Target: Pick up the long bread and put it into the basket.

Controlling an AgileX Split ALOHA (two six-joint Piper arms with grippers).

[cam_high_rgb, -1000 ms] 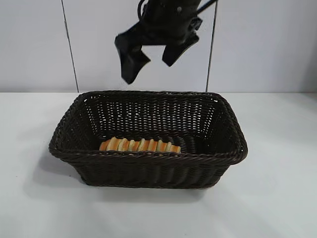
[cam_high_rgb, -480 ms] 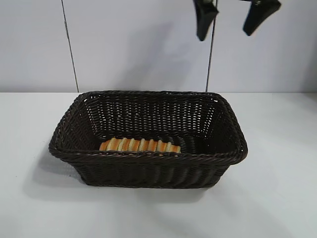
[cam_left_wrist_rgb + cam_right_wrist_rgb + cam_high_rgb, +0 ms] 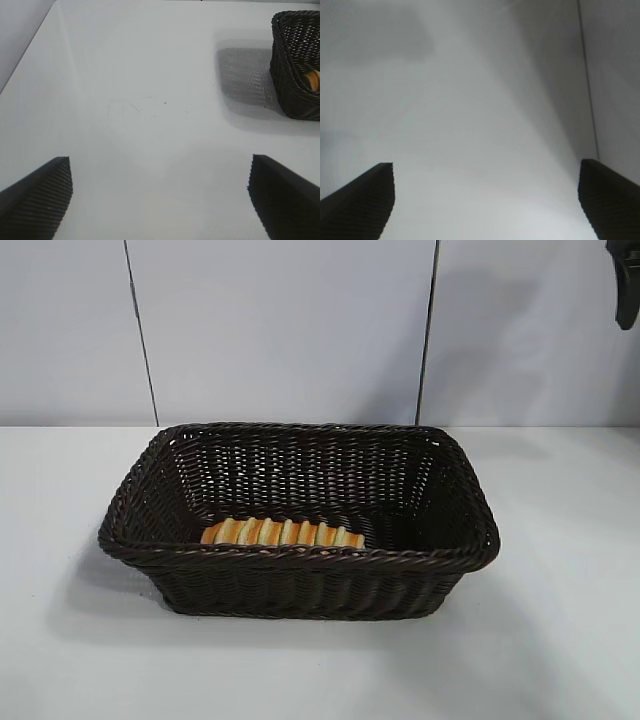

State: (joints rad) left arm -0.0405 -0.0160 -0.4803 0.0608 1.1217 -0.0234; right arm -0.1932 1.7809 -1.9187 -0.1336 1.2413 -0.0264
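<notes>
The long bread (image 3: 283, 533), golden-yellow with orange-brown ridges, lies flat inside the dark brown wicker basket (image 3: 300, 558), against its front wall. Part of the basket (image 3: 295, 75) and a bit of the bread (image 3: 313, 79) also show in the left wrist view. My right gripper is at the top right edge of the exterior view, where one fingertip (image 3: 626, 285) shows, high and away from the basket. In its wrist view the right gripper (image 3: 487, 200) is open and empty over bare table. My left gripper (image 3: 160, 197) is open and empty, off to the side of the basket.
The white table (image 3: 560, 640) surrounds the basket on all sides. A pale panelled wall (image 3: 280, 330) with dark vertical seams stands behind. The table's edge and wall (image 3: 20, 40) show in the left wrist view.
The right gripper has risen and swung to the right, from above the basket's back rim to the top right corner of the exterior view. The bread and basket have not moved.
</notes>
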